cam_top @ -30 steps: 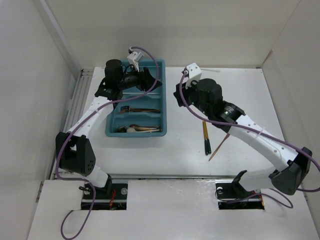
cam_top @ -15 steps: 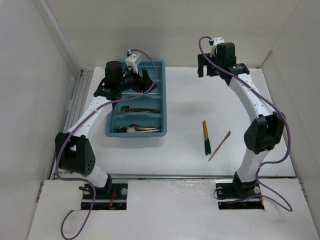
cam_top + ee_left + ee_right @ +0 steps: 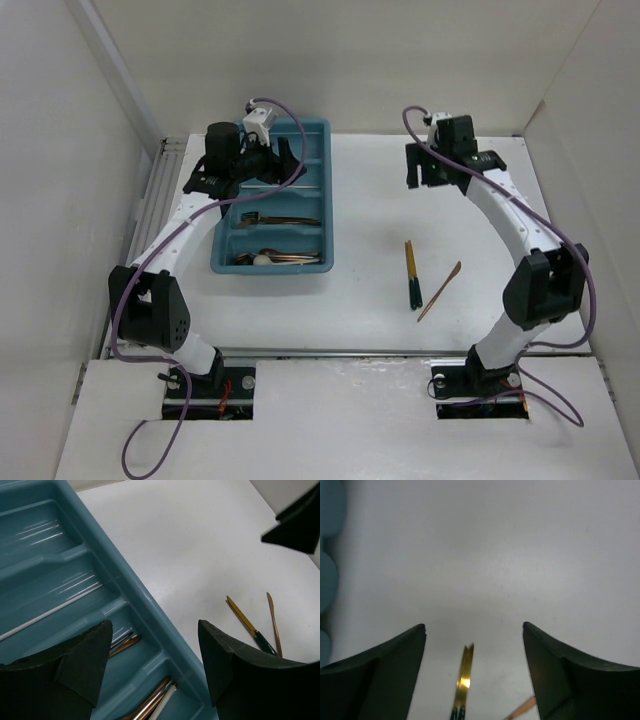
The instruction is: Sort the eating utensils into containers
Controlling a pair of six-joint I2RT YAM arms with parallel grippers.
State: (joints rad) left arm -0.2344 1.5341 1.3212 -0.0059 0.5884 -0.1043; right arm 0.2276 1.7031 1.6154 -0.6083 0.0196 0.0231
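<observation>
Left gripper (image 3: 155, 650) released, jaws wide apart, nothing between them; it hangs over the far half of the teal tray (image 3: 275, 268), and in the wrist view its fingers (image 3: 82, 665) straddle the tray's right rim (image 3: 145, 600). Right gripper (image 3: 474, 645) also released and empty, over bare table (image 3: 380, 300) to the right of the tray and apart from it. In the right wrist view a gold tip (image 3: 464, 680) shows low between the fingers (image 3: 395, 675), with a copper sliver (image 3: 522, 710) beside it. Seen from the top, these are the green-handled gold piece (image 3: 411, 272) and a thin copper piece (image 3: 440, 292). They lie loose on the table, right of the tray, closer together at the near ends, nearer the bases than the right gripper (image 3: 420, 165). Inside the tray: copper forks (image 3: 280, 218) in a middle compartment, copper spoons (image 3: 285, 259) with a silver spoon (image 3: 262, 260) in the nearest compartment, and a thin silver chopstick (image 3: 50, 612) lying lengthwise in a further compartment. The far compartments look bare. A purple cable (image 3: 293, 108) loops above the left gripper (image 3: 285, 160).
</observation>
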